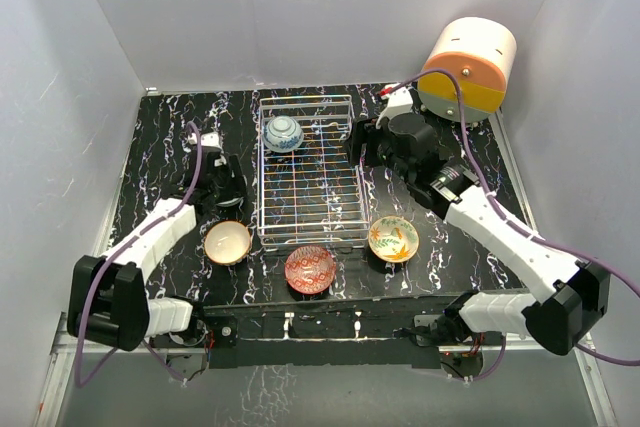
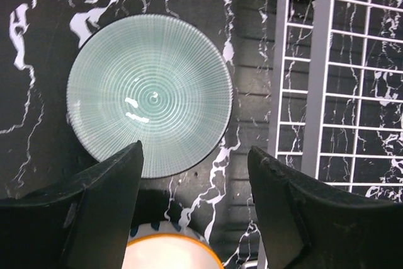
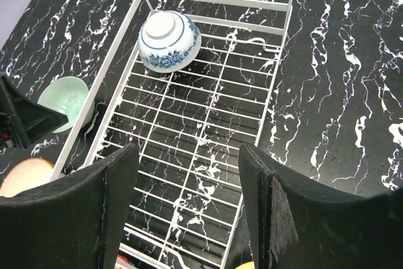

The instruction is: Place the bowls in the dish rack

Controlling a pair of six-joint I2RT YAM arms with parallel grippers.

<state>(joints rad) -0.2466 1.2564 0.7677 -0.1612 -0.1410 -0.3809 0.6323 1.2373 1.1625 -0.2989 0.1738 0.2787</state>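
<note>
Left arm [image 1: 150, 237] and right arm [image 1: 500, 232] reach forward, jaws spread wide (both empty).

dish rack [image 1: 310, 187] free save one far-corner bowl [image 1: 283, 133]

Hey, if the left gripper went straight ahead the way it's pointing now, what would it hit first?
Most likely the pale mint bowl, sitting open side up just ahead of the left gripper and its open jaws. The dish rack lies off to one side of that line. Depth is hard to judge here.
</note>
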